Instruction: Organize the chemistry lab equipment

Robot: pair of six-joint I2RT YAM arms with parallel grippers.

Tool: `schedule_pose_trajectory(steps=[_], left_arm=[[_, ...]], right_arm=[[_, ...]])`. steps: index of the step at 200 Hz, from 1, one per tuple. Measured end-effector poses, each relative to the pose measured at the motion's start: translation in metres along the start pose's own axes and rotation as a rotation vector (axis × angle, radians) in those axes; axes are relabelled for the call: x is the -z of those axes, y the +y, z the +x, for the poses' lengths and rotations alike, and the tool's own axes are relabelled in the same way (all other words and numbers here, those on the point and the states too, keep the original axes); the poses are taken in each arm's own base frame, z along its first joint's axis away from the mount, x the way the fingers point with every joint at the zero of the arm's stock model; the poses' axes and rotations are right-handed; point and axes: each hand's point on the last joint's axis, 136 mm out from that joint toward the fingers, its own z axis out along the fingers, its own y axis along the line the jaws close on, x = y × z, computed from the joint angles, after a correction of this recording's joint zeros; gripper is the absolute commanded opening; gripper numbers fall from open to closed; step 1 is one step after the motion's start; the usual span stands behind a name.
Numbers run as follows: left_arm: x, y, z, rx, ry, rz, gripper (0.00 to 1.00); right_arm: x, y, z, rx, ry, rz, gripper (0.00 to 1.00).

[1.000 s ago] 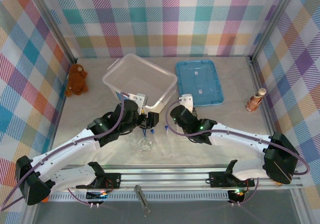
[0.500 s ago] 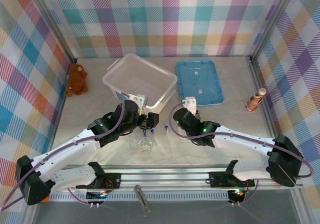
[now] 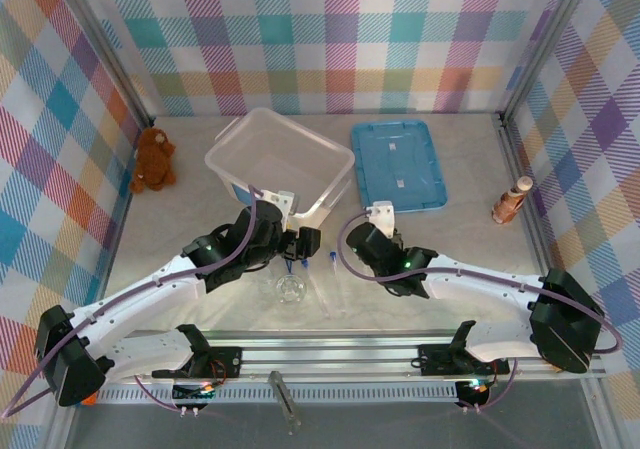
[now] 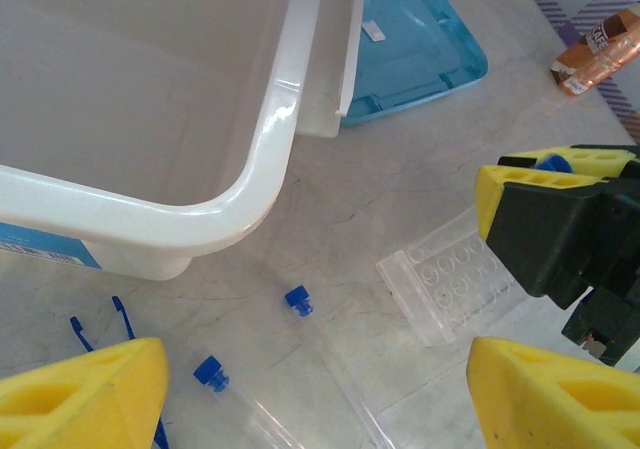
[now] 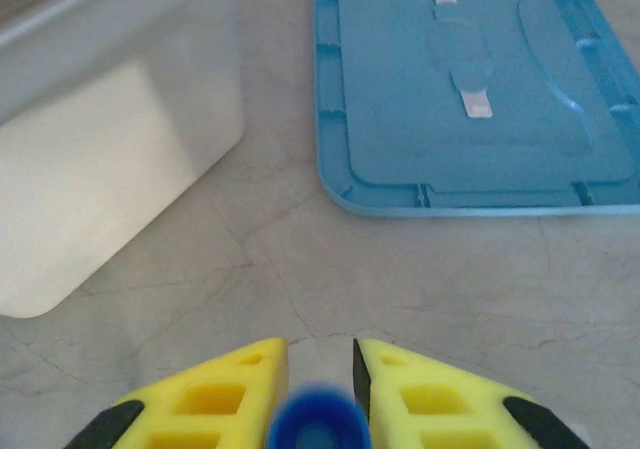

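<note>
test tube (image 5: 318,431) | right fingers (image 5: 230,394) narrow around it | left fingers (image 4: 90,389) wide near bin (image 4: 262,164) corner | table (image 5: 290,269) bare beside lid (image 5: 470,99)

A blurred blue cap (image 5: 318,427), cut by the bottom edge — tweezers (image 4: 98,321) thin, partly hidden.

The bench (image 3: 180,219) is a pale, cream, stone-look surface with fine darker veins, spreading out beneath and beyond both the left gripper (image 4: 320,389) and the right gripper (image 5: 320,354). Walls (image 3: 330,39) in a pastel plaid of teal, pink, orange, yellow and purple close it in far ahead of the grippers and well out to either side, with bare metal posts (image 3: 105,54) rising at the two far corners. Behind the grippers a ribbed aluminium rail (image 3: 340,344) lies along the near edge of the bench, and the light is soft and even, leaving only faint shadows.
</note>
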Motion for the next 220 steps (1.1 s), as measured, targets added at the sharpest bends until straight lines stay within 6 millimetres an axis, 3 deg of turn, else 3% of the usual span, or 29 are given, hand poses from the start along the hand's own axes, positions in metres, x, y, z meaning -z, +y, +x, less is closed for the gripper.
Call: schedule_pose_trajectory(steps=[37, 97, 122, 178, 220], left_arm=[[0.000, -0.001, 0.000, 0.000, -0.001, 0.003, 0.78], [-0.004, -0.003, -0.003, 0.000, -0.011, 0.010, 0.78], [-0.009, -0.002, 0.001, -0.002, 0.007, 0.006, 0.78], [-0.008, -0.006, -0.008, -0.004, -0.007, 0.012, 0.78], [0.001, -0.001, -0.011, -0.012, -0.024, -0.014, 0.78]], right_arm=[[0.002, -0.009, 0.010, 0.003, 0.013, 0.019, 0.50], [0.028, -0.014, -0.019, -0.039, -0.053, -0.008, 0.76], [0.034, -0.012, -0.027, -0.031, -0.056, -0.018, 0.83], [0.057, -0.005, -0.044, -0.010, -0.055, -0.053, 0.85], [0.076, -0.004, -0.045, 0.012, -0.017, -0.056, 0.70]])
